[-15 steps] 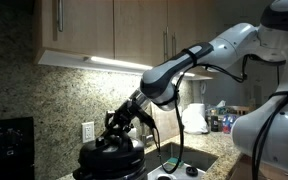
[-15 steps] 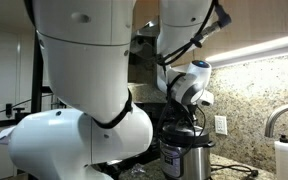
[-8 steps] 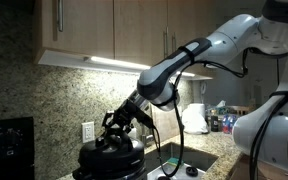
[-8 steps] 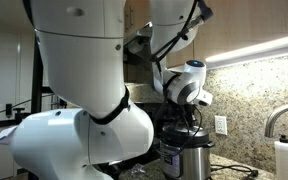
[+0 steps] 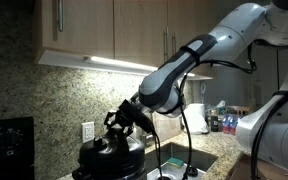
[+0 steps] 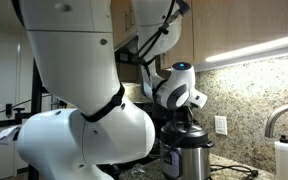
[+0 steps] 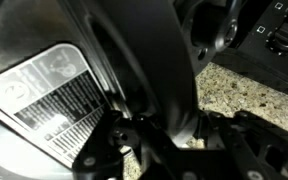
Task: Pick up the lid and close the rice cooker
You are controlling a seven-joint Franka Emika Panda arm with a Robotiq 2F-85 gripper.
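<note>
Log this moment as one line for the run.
phase: closing cooker | gripper: shut on lid | lid: at top of cooker, seating unclear

Kitchen counter: the rice cooker [image 5: 109, 165] stands on the counter [image 5: 212, 157] close to the backsplash, just below and to the right of a wall outlet [image 5: 87, 131]. The lid [image 5: 112, 147] lies over its top, with the gripper [image 5: 117, 128] directly above. A box-shaped appliance [image 5: 6, 148] sits farther left along the wall. The sink [image 5: 189, 170] lies to the cooker's right, with bottles [image 5: 220, 121] behind it. Cabinets [image 5: 94, 28] hang overhead.
</note>
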